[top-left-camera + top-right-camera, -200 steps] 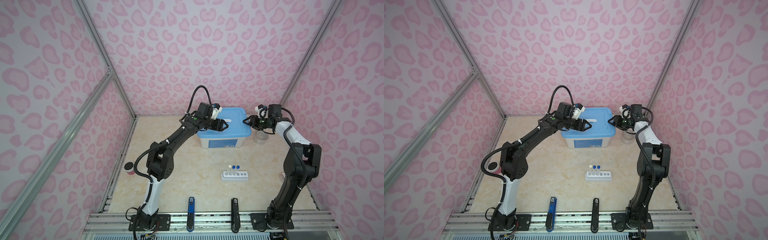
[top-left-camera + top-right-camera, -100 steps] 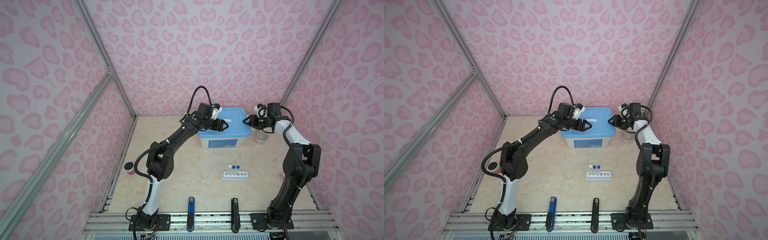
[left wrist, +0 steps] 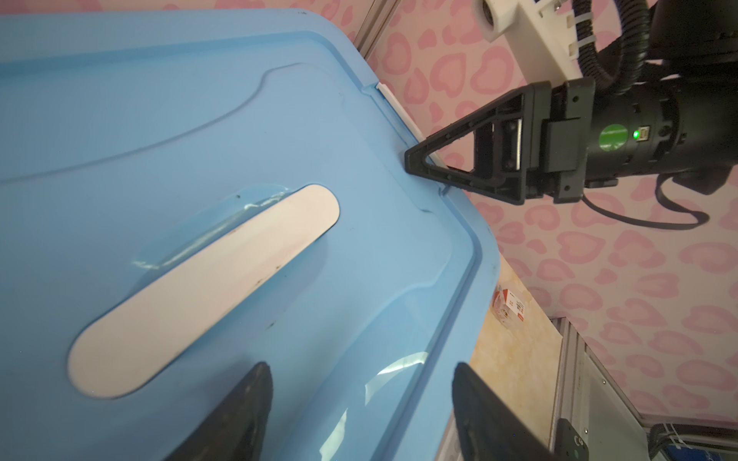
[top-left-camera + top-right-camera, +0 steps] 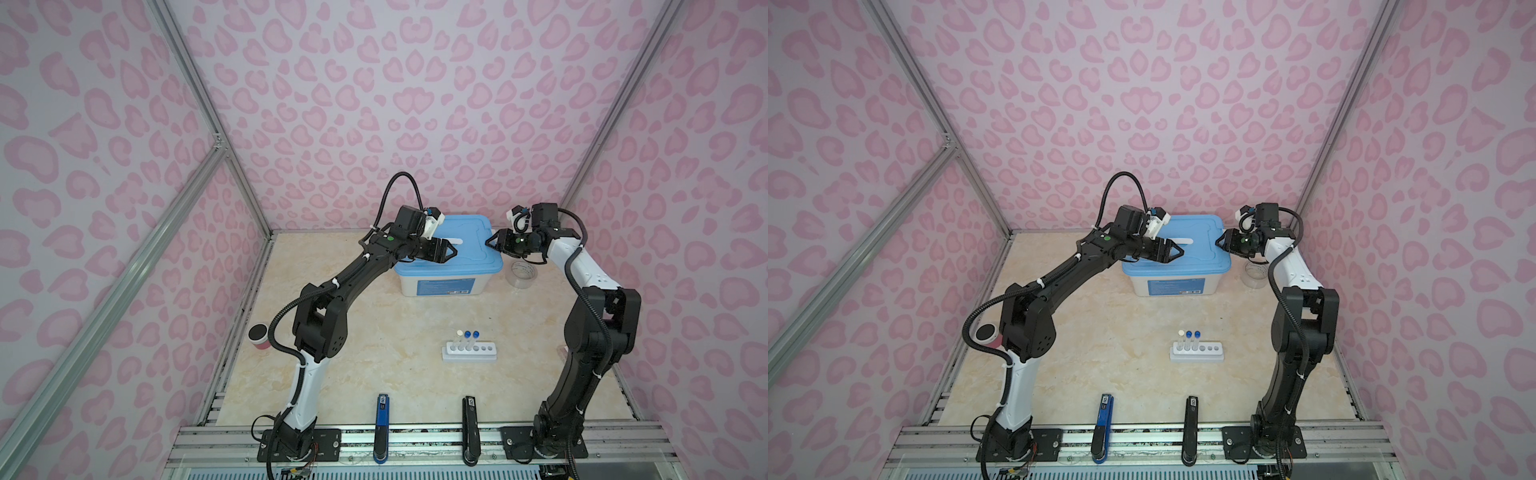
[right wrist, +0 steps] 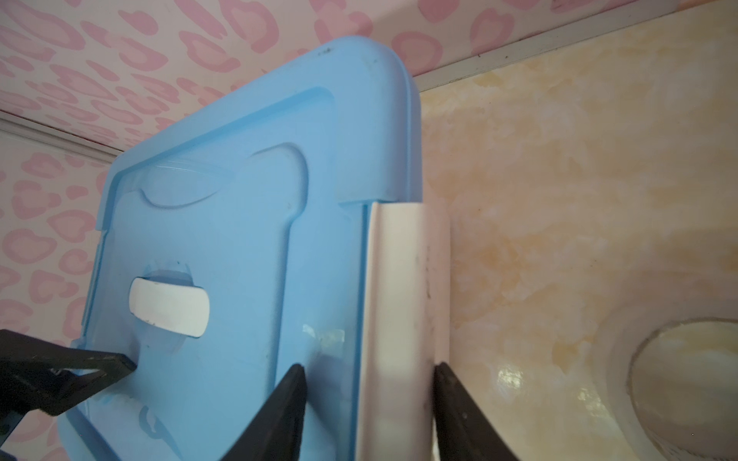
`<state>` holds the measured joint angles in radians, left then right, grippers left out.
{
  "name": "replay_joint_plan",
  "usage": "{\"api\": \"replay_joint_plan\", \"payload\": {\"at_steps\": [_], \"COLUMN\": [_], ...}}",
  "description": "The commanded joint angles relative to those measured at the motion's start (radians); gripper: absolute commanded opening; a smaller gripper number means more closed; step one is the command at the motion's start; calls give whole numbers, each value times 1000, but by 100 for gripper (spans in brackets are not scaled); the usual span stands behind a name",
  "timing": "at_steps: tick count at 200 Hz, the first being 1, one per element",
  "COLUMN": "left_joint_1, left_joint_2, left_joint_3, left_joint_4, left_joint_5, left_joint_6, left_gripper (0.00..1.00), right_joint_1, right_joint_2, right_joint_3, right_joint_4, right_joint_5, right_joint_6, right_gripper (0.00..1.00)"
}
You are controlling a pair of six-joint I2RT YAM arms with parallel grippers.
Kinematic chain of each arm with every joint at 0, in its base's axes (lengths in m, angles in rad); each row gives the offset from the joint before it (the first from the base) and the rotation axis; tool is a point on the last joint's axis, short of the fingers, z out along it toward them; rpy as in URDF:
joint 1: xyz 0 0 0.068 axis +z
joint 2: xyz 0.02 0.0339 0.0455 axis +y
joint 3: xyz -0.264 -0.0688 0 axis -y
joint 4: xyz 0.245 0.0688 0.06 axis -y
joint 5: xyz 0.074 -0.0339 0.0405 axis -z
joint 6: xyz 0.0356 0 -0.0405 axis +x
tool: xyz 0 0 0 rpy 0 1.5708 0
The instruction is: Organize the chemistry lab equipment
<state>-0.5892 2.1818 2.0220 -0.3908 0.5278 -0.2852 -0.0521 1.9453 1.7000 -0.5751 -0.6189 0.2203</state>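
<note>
- Two black arms reach over a blue lid (image 4: 469, 249) on a box (image 4: 436, 284) at the back of the table (image 4: 374, 374).
- The left gripper (image 3: 359, 365) hangs just above the lid, near the long white handle (image 3: 199, 287). Its jaws are wide apart and hold nothing.
- The right gripper (image 5: 367, 366) is at the side edge of the lid. Its jaws are partly apart, one on each side of a white clip (image 5: 399, 299) on the box's edge. The outer jaw looks like it touches the clip. The inner jaw has a small gap, so the clip is not squeezed.
- The white rack (image 4: 469, 353) sits on the table toward the front, well apart from the box and both grippers.
- Three thin tubes (image 4: 467, 338) stand upright in holes at one end of the rack. One has a white cap and two have blue caps.
- A clear tape roll (image 4: 523, 274) lies just beside the box, under the right arm.
- A pink jar (image 4: 258, 336) with a black top stands at the left edge of the table.
</note>
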Motion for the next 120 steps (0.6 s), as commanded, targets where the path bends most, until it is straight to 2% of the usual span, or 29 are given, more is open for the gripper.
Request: {"api": "replay_joint_plan", "payload": {"at_steps": [1, 120], "left_joint_1": [0, 0], "left_joint_2": [3, 6], "left_joint_3": [-8, -1], "left_joint_4": [-26, -25], "left_joint_5": [8, 15], "left_joint_6": [2, 2], "left_gripper": [74, 74], "right_joint_1": [10, 27], "right_joint_2": [12, 34], "right_joint_3": [11, 70], "right_joint_4": [-44, -102], "right_joint_5": [16, 57], "right_joint_6": [-22, -47], "right_gripper": [50, 47]}}
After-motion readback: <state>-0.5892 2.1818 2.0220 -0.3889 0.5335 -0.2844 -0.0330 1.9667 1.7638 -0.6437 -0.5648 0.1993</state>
